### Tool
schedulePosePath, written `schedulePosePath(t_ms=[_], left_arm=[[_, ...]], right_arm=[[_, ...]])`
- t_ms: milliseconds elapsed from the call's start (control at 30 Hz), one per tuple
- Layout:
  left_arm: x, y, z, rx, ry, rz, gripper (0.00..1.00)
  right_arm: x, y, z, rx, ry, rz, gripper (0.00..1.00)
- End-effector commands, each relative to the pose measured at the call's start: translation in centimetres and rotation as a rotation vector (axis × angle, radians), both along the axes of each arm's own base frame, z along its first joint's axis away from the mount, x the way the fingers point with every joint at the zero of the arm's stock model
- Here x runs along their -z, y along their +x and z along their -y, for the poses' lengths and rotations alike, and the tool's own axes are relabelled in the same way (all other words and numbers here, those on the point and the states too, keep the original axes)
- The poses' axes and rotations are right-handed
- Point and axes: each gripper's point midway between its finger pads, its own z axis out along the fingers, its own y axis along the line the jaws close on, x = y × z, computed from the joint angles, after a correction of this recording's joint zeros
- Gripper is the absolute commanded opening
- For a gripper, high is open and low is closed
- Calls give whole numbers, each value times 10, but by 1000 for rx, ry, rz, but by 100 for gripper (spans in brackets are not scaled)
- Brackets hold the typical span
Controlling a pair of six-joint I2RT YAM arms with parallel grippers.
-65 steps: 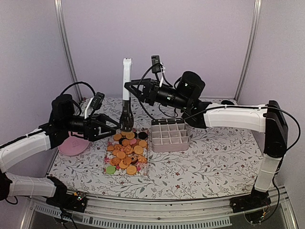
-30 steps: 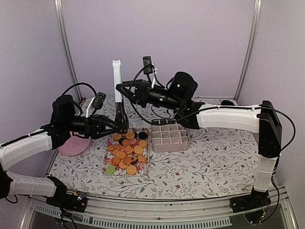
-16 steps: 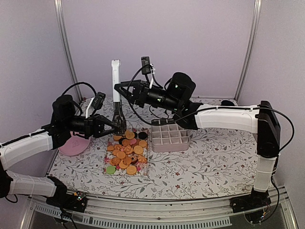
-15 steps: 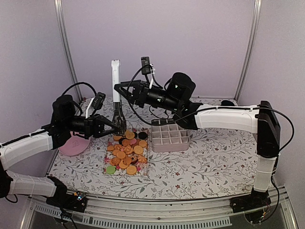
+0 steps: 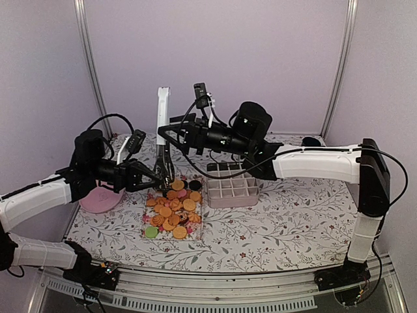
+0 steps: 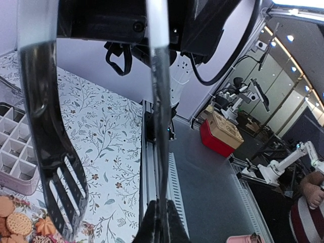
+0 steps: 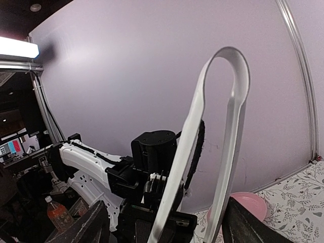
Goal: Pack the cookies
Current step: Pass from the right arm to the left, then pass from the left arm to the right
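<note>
Left gripper (image 5: pixel 158 175) tight on tongs (image 5: pixel 163 107); right gripper (image 5: pixel 168 135) seemingly wide around them.

The tongs (image 6: pixel 50 152) run off the top of the left wrist view. The divided tray (image 6: pixel 15 179) is cut by its left edge, and only a few cookies (image 6: pixel 19 224) show in the corner. From above, the left arm (image 5: pixel 39 195) covers part of the pink plate (image 5: pixel 98 199); whether the tongs touch the cookies cannot be told. The right gripper (image 7: pixel 167 212) shows only two dark, blurred fingers (image 7: pixel 96 225), cut off below.
</note>
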Motion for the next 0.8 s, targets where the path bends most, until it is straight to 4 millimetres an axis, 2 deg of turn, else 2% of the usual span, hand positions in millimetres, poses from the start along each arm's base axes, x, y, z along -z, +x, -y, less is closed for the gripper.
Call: schedulePosePath(t_ms=[0,167,433,500,600,767], left_arm=[[-14,5,-2,-5,-7,87,0],[-13,3,-3,12,25,172,0],[5,7,-10,4,183,429,0],[10,8,-11,15,219,454,0],[17,9,-8,31,265,510,0],[21,9,-6,48,295,542,0]], right_arm=[[-13,-21,13,-84,-10,41,79],[-2,-15,19,-110,-69,-7,90],[-7,-19,41,-14,-104,55,97],[-7,-21,41,-14,-106,63,100],[-7,-28,38,-21,-108,93,99],[-8,-27,33,19,-108,140,99]])
